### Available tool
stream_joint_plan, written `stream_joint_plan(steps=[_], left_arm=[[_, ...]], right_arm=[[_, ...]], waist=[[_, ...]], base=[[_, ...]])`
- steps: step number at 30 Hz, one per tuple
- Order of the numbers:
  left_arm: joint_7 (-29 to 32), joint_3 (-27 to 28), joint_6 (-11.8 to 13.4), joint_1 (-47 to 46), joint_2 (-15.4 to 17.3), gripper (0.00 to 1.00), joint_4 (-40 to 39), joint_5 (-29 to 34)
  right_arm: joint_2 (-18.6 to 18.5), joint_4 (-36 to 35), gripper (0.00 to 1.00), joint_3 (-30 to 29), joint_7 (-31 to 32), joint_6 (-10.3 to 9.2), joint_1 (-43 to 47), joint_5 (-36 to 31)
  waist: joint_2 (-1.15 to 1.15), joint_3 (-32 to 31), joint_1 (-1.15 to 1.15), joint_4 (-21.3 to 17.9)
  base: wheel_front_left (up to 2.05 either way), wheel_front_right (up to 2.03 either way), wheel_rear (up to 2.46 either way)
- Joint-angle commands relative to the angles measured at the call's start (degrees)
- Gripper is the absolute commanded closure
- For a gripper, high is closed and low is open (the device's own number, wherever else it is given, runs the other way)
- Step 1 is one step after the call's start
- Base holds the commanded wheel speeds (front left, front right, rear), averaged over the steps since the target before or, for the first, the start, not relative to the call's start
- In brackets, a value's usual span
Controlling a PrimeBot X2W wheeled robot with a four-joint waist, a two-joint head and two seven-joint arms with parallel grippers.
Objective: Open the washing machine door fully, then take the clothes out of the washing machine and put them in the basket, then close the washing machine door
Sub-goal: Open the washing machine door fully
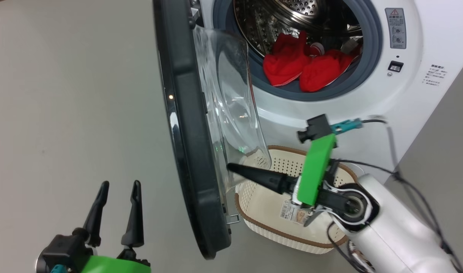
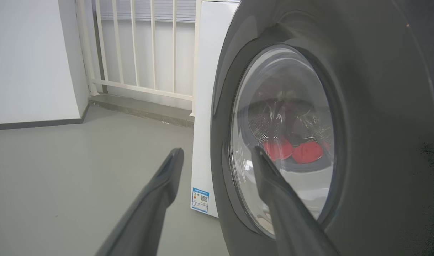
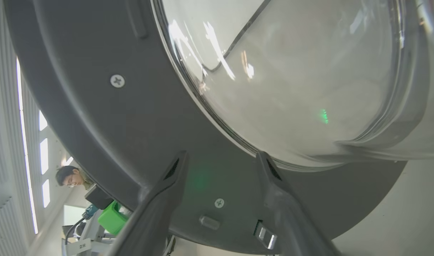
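The washing machine (image 1: 417, 38) stands open, its door (image 1: 189, 132) swung out and seen edge-on, glass bowl (image 1: 231, 94) facing the drum. Red clothes (image 1: 303, 64) lie at the drum's front lip. The basket (image 1: 292, 242) sits on the floor below the opening, holding no clothes. My right gripper (image 1: 233, 167) reaches over the basket toward the door's inner side. In the right wrist view it (image 3: 221, 158) is open, close to the dark inner rim (image 3: 114, 135). My left gripper (image 1: 119, 185) is open at the lower left, outside the door (image 2: 380, 89); the clothes (image 2: 295, 151) show through the glass.
Grey floor spreads left of the door. A white railing (image 2: 138, 46) and wall stand behind the machine's side (image 2: 206, 106). Black cables (image 1: 406, 178) trail along my right arm. A person (image 3: 71, 176) shows past the door's edge in the right wrist view.
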Motion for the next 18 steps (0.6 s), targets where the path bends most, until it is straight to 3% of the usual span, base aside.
stream_joint_plan(steps=[1,4,9,15,18], left_arm=[[-0.3,1.8,-0.1,-0.1,1.0,0.00,-1.2,0.5],[-0.3,1.8,0.1,0.1,1.0,0.00,-1.1,0.4],[-0.3,2.2,-0.1,0.3,1.0,0.00,-0.7,0.5],[-0.3,2.8,-0.3,0.4,1.0,0.00,-0.6,1.0],[-0.3,3.2,-0.2,0.8,1.0,0.00,-0.8,1.3]], right_arm=[[-1.2,-3.4,0.00,0.3,-3.6,0.44,0.9,-4.2],[-5.3,-5.7,0.00,2.7,-13.9,0.44,2.6,-13.9],[-10.3,-1.9,0.00,8.0,-31.7,0.44,3.6,-27.7],[-10.6,8.2,0.00,8.2,-46.7,0.44,4.1,-37.9],[-8.6,14.1,0.00,4.8,-49.3,0.44,4.0,-45.0]], waist=[[0.00,-0.3,0.00,-0.2],[0.00,-0.5,0.00,-0.8],[0.00,-1.0,0.00,-1.8],[0.00,-1.8,0.00,-2.6],[0.00,-2.2,0.00,-3.0]], base=[[0.00,0.00,0.00],[0.00,0.00,0.00],[0.00,0.00,0.00],[0.00,0.00,0.00],[0.00,0.00,0.00]])
